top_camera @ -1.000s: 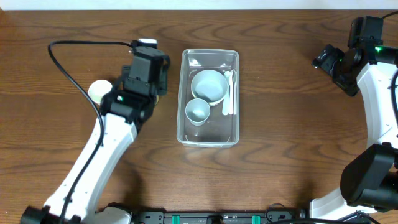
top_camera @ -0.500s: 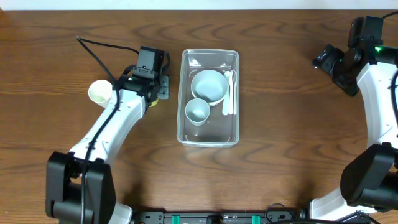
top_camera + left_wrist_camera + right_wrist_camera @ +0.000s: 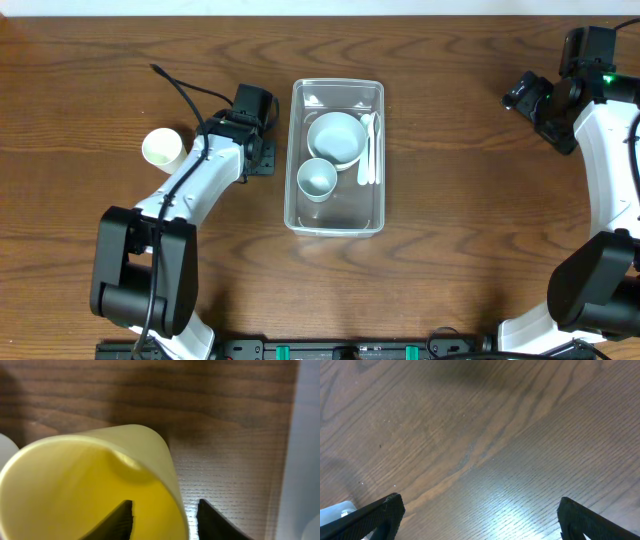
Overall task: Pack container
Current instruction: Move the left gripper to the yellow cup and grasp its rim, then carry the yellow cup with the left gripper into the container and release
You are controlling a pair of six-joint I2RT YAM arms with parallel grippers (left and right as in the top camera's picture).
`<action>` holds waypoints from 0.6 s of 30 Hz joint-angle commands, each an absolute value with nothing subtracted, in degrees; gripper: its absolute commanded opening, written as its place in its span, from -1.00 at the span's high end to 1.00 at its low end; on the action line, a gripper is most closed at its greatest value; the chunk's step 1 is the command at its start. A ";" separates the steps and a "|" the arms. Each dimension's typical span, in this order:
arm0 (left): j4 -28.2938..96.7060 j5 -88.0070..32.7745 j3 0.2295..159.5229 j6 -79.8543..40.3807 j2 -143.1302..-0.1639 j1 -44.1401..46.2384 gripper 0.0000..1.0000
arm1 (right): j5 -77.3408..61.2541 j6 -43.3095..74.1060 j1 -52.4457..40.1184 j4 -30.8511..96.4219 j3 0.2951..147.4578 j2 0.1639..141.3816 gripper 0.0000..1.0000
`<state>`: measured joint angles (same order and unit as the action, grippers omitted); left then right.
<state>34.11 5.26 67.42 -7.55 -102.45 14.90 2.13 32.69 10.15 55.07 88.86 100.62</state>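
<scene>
Overhead: the clear rectangular plastic container sits mid-table, holding a pale round bowl, a small pale cup and a white spoon. The left gripper is low, just beside its left wall.

Left wrist: the fingers are partly open and straddle a yellow plastic cup's wall, not pinched yet. I'd squeeze firmly, then lift clear over the rim.

Right wrist: the right gripper is spread wide and empty over wood.
</scene>
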 commanded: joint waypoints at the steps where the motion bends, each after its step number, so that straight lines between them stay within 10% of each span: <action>1: 34.28 4.91 67.46 -7.64 -102.87 14.92 0.38 | 2.35 33.39 10.11 55.09 88.68 100.64 -0.98; 8: 34.85 4.89 67.46 -7.84 -102.80 14.92 0.88 | 2.35 33.39 10.11 55.11 88.68 100.64 -0.98; 18: 39.72 4.84 68.60 -10.31 -93.10 14.98 0.88 | 2.35 33.39 10.11 55.11 88.68 100.64 -0.99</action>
<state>38.54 4.80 67.42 -8.19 -98.96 14.90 2.13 32.69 10.15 55.07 88.86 100.62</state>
